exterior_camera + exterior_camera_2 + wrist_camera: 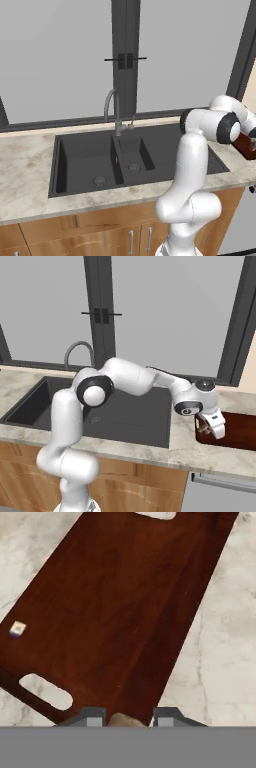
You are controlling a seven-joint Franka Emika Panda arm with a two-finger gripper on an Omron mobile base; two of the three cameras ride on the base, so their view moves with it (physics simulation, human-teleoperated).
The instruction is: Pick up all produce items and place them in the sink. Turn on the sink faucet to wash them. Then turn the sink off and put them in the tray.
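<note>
Glossy white arm [130, 378] w/ dark joints, rounded segments, grey-tipped jaws.

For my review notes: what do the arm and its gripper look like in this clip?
The arm is glossy white, built of rounded tubular links with dark grey rings and caps at the joints. The gripper has a white body. In the hand view its fingertips are small, blocky and grey.
</note>
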